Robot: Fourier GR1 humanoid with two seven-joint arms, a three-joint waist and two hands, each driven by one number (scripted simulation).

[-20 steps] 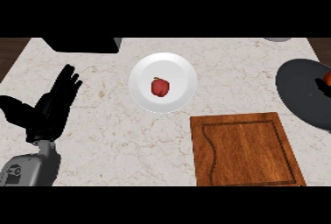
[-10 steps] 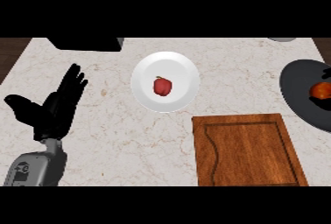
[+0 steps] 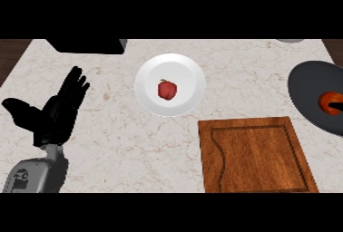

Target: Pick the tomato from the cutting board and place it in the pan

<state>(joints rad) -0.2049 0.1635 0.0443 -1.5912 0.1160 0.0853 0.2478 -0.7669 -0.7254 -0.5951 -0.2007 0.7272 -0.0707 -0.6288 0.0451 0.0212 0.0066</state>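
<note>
One tomato (image 3: 328, 98) sits in the dark pan (image 3: 309, 84) at the view's right edge, off the cutting board (image 3: 258, 156) (a sliver of the right hand (image 3: 337, 107) crosses it; its grip I cannot tell). At the view's left the left hand (image 3: 53, 115) rests wide open, holding nothing.

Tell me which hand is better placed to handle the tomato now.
The right, probably. The tomato is at the pan at the view's right edge, while the left hand rests open at the far left, beyond the plate.
</note>
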